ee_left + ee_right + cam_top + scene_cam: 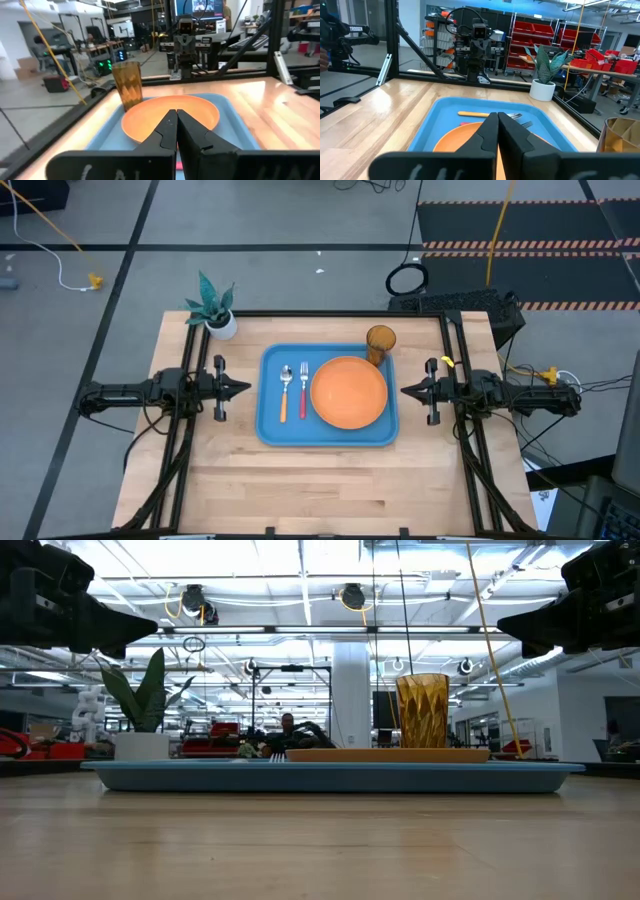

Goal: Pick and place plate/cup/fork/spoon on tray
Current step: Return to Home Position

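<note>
Now we see the bench (pixel 320 480) bearing the tray (pixel 330 437) at its middle, with the left gripper (pixel 246 388) and right gripper (pixel 404 390) flanking it, jaws pressed together, holding nothing. On the tray sit the plate (pixel 348 392) toward its right edge, the cup (pixel 380 343) at its far right corner, and the fork (pixel 303 388) and spoon (pixel 285 390) near its left edge.

On tray (pixel 272 362) — plate (pixel 348 392), cup (pixel 380 343), fork (pixel 303 390), spoon (pixel 285 392)
</note>
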Motion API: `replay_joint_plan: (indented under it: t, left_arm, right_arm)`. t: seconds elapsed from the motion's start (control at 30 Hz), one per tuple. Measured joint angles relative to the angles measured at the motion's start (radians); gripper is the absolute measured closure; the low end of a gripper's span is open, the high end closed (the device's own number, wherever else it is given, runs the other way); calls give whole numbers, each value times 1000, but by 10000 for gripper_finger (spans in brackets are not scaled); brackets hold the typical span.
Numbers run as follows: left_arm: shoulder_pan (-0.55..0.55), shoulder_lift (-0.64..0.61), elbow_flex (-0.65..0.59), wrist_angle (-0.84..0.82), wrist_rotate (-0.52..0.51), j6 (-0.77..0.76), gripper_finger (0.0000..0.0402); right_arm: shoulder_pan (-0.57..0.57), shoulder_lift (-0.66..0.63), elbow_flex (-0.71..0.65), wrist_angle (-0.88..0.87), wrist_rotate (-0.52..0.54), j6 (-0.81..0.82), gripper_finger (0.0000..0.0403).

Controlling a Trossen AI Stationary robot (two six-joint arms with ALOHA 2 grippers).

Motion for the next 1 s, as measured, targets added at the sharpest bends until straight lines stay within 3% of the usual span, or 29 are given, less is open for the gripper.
replay_joint_plan:
  t: [0.27, 0.6, 1.0]
  left_arm:
    - [0, 1, 0, -10, 47, -54, 382]
    - [0, 1, 0, -9, 47, 3, 398]
    - [0, 1, 0, -7, 47, -11, 366]
  right_arm:
    - [0, 0, 0, 0, 0, 0, 403]
    - [0, 0, 0, 0, 0, 0, 403]
    - [0, 0, 0, 0, 0, 0, 403]
